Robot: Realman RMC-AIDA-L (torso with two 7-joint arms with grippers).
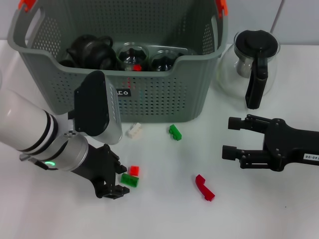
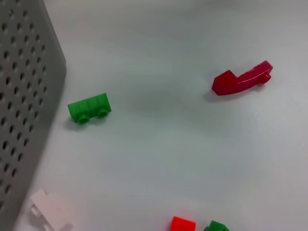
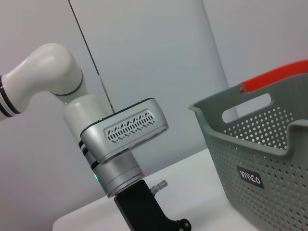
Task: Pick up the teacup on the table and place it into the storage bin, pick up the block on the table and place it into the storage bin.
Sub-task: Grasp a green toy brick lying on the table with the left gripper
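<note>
Storage bin (image 1: 149,94) sits far-centre on the white worktop (image 1: 164,219): grey-green perforated plastic, cut-out handles, orange-red clips on the rim. Inside it are dark rounded teapot-like ware and glassy cups (image 1: 132,57). No teacup stands loose on the worktop, so the teacup half looks done, as a judgement.

Blocks remain out:
- green block (image 1: 130,180), studded, with a small red block (image 1: 134,171) just beside it, near-left;
- second green block (image 1: 175,132) and a white block (image 1: 133,130) close to the bin's near wall;
- curved dark-red piece (image 1: 204,187), glossy, near-centre.

Left pincer (image 1: 115,185), matte black, is low over the worktop at the near-left green block, fingers apparently either side of it. It is not gripped yet.

Right pincer (image 1: 232,138) hovers at right, fingers apart, holding nothing, near the glass pot (image 1: 249,64) with its black handle.

Block step is under way; one red block visibly in the bin.
</note>
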